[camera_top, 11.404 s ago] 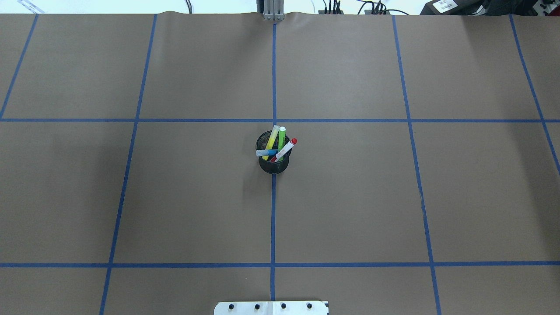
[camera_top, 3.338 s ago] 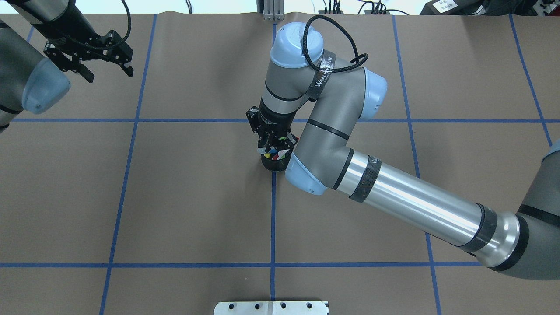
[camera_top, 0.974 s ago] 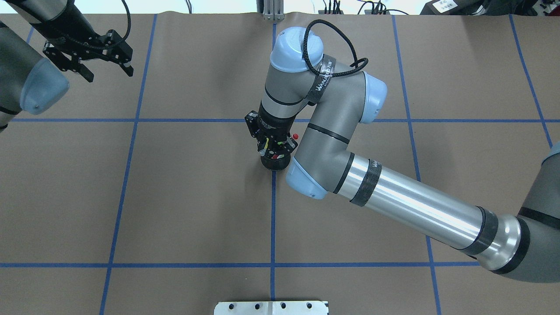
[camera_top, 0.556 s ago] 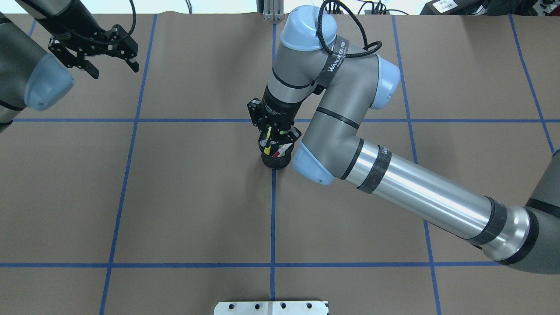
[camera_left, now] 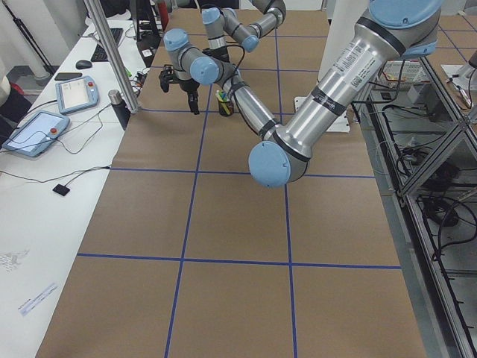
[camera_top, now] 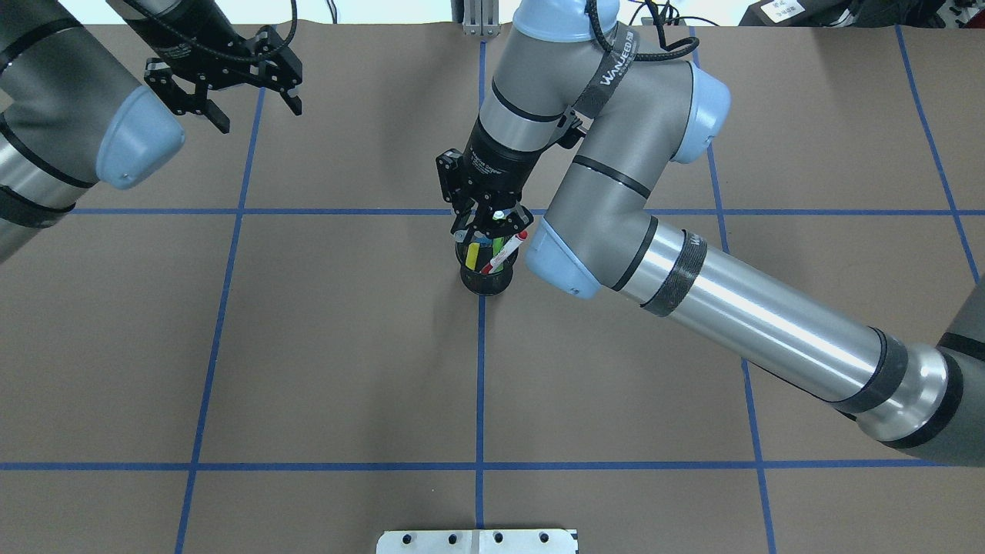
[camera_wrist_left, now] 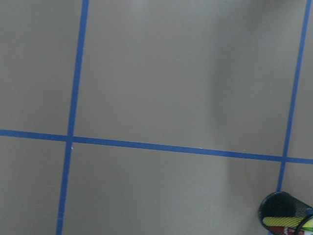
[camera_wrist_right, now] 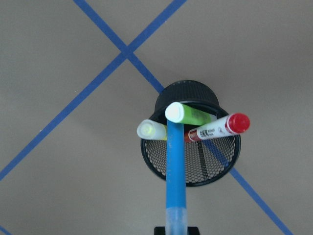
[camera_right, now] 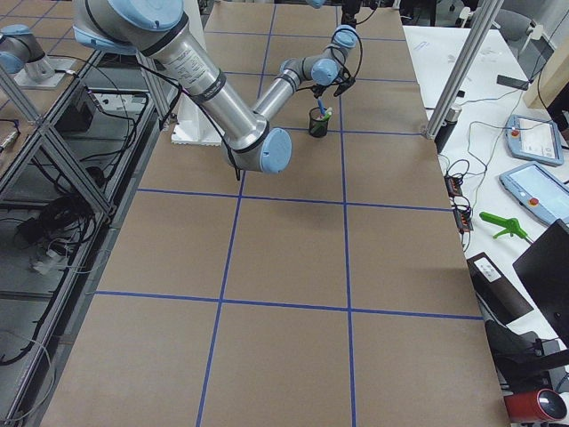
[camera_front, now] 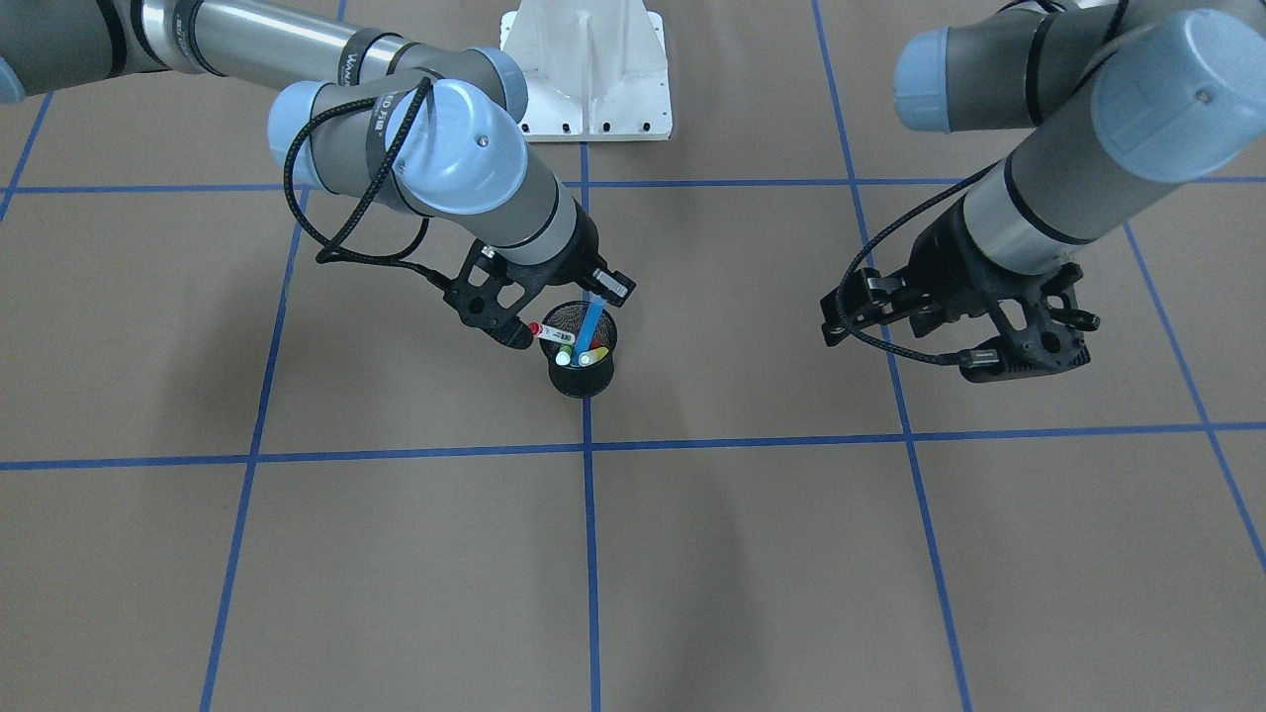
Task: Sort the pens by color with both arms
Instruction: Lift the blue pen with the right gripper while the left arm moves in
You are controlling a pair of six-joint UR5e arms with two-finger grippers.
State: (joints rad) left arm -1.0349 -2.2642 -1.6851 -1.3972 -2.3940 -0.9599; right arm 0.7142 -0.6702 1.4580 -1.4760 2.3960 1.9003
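At table centre, on the brown paper (camera_top: pixel 346 346), the mesh cup (camera_wrist_right: pixel 188 89) stands upright on the middle blue tape line (camera_top: pixel 480 369), just on the robot's side of a cross line.

The right gripper (camera_top: pixel 492 223) hangs directly over the cup. The blue pen (camera_wrist_right: pixel 175 171) rises steeply out of the cup mouth, with its clear-capped upper end between the fingers, and the gripper is closed down on it. The pads themselves are hidden by the gripper body in the overhead and front views. They are cut off at the bottom edge of the right wrist view.

The green pen (camera_wrist_right: pixel 190 114) lies across the blue pen's lower end, so I cannot tell whether that tip touches the cup floor. Green pen, yellow pen (camera_wrist_right: pixel 149 129) and red-capped pen (camera_wrist_right: pixel 220 126) lean on the rim, their lower ends lost in the mesh. From overhead, the right wrist covers the far side of the cup.

The left gripper (camera_top: pixel 259 115) has its fingers spread wide with nothing between them. It is held above the paper toward the far left, well apart from the cup. The left wrist view shows tape lines and a cut-off piece of the cup at its lower right corner.

A white pedestal base (camera_front: pixel 588 69) stands at the robot's edge. A white bench (camera_left: pixel 37 216) with two handheld screens (camera_left: pixel 33 136) runs along the side opposite the robot. The cup sits well apart from every table edge, with bare paper on its near and left sides. The right forearm crosses the near-right squares.
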